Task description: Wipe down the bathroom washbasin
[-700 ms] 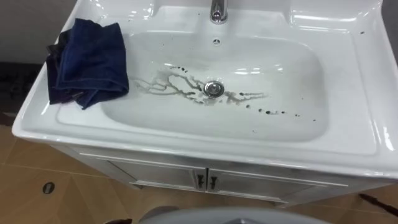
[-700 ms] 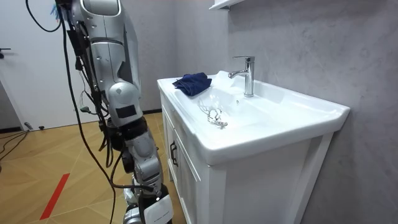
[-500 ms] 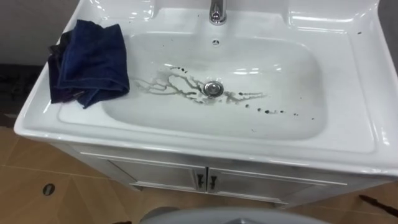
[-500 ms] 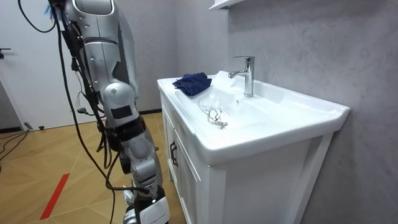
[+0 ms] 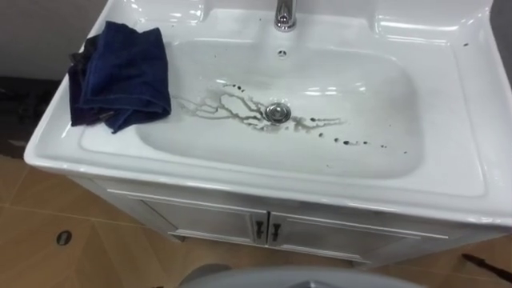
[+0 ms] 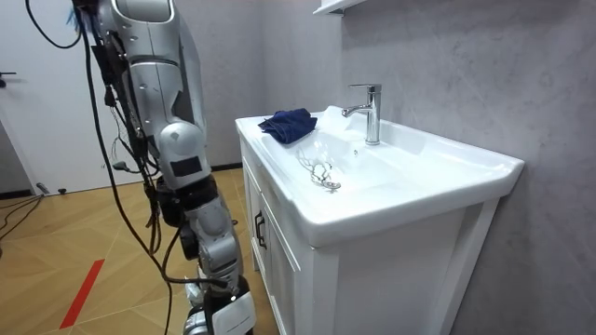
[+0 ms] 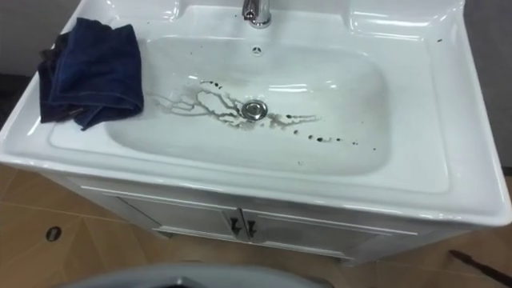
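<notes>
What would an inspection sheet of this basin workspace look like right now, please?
Surface: white basin, with dark streaks around the drain and dark spots trailing to its right.
Job's things: dark blue cloth bunched on the basin's left rim, untouched.
Clutter: nothing seen.
Hands: right hand hangs low beside the cabinet, away from the cloth.
Cables: nothing seen on the basin.
Surroundings: faucet at the back; wooden floor; grey wall.

The robot has swayed slightly, standing beside the basin (image 6: 358,220).
</notes>
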Robot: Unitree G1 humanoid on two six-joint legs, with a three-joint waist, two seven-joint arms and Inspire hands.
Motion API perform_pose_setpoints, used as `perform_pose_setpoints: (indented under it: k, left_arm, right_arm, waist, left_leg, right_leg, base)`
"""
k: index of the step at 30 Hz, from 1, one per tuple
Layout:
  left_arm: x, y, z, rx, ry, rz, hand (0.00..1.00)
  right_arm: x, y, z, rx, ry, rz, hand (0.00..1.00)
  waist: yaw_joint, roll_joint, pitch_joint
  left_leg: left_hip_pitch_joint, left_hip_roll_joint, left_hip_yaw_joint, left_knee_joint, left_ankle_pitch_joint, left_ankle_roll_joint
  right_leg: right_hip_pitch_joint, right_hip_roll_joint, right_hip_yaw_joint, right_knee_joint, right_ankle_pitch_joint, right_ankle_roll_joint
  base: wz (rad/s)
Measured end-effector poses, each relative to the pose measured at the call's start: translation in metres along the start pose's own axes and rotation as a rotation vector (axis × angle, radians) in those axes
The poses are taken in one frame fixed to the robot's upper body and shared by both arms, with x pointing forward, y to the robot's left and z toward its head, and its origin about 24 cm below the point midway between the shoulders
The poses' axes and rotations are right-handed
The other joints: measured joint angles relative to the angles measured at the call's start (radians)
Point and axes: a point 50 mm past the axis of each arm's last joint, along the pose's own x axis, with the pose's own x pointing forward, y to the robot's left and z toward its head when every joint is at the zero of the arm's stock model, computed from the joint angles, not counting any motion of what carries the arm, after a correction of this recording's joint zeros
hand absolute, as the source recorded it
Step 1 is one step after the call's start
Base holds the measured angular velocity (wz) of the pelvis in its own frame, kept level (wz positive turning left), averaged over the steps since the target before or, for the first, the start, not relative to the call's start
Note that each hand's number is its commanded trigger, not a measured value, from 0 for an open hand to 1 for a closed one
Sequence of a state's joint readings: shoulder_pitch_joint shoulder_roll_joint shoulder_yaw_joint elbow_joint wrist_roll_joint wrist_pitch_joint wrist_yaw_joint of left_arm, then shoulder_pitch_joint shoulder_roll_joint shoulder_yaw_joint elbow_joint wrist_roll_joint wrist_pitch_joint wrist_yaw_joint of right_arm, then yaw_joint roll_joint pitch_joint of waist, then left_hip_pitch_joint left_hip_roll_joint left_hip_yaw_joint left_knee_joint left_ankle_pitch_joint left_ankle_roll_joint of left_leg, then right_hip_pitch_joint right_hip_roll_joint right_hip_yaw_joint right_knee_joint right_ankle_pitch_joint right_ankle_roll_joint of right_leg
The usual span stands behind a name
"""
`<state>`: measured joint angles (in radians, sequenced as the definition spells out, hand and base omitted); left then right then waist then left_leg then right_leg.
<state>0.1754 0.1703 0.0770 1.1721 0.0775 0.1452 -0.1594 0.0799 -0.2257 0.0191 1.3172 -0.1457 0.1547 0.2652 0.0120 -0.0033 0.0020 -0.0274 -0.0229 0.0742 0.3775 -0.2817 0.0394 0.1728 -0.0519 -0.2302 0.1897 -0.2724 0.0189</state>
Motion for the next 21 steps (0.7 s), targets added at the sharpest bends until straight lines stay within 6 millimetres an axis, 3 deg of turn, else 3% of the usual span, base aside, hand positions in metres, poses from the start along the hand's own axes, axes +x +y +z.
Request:
perform_pose_setpoints:
  k: [7,12,14,18,21]
  left_arm:
    - [0.000,0.001,-0.008,-0.106,0.006,0.033,0.00]
    - [-0.003,0.005,-0.025,-0.353,0.016,0.079,0.00]
    - [-0.005,0.017,-0.023,-0.533,-0.017,0.146,0.00]
    - [-0.010,0.039,-0.013,-0.747,-0.104,0.274,0.00]
    - [-0.019,0.057,-0.003,-0.874,-0.194,0.370,0.00]
  right_arm:
    - [0.000,-0.001,-0.001,0.000,0.002,-0.003,0.00]
    - [0.000,-0.001,-0.005,0.018,0.009,-0.014,0.00]
    - [0.000,-0.003,-0.007,0.029,0.013,-0.027,0.00]
    - [-0.001,-0.005,-0.008,0.025,0.021,-0.054,0.00]
    - [-0.001,-0.007,-0.008,0.027,0.016,-0.076,0.00]
  waist:
    - [0.005,0.001,0.0009]
    - [0.025,0.001,0.0049]
    - [0.048,0.004,0.0057]
    - [0.093,0.014,0.0057]
    - [0.108,0.025,0.0001]
  left_leg:
    - [-0.010,-0.007,-0.022,0.003,0.000,0.000]
    - [0.005,-0.010,-0.037,-0.008,0.000,0.001]
    - [0.000,-0.022,-0.057,-0.006,0.002,0.002]
    - [-0.004,-0.025,-0.058,-0.004,0.003,0.004]
    - [-0.017,-0.037,-0.088,-0.003,0.007,0.005]
  right_leg:
    - [0.004,-0.004,-0.030,-0.002,-0.001,0.001]
    - [0.023,-0.009,-0.049,-0.004,-0.003,0.005]
    - [0.024,-0.013,-0.071,-0.006,-0.007,0.006]
    - [0.023,-0.016,-0.075,-0.004,-0.011,0.007]
    - [0.023,-0.018,-0.099,-0.002,-0.010,0.010]
  base:
    - [0.10]
    - [0.08]
    - [0.21]
    - [0.08]
    - [0.24]
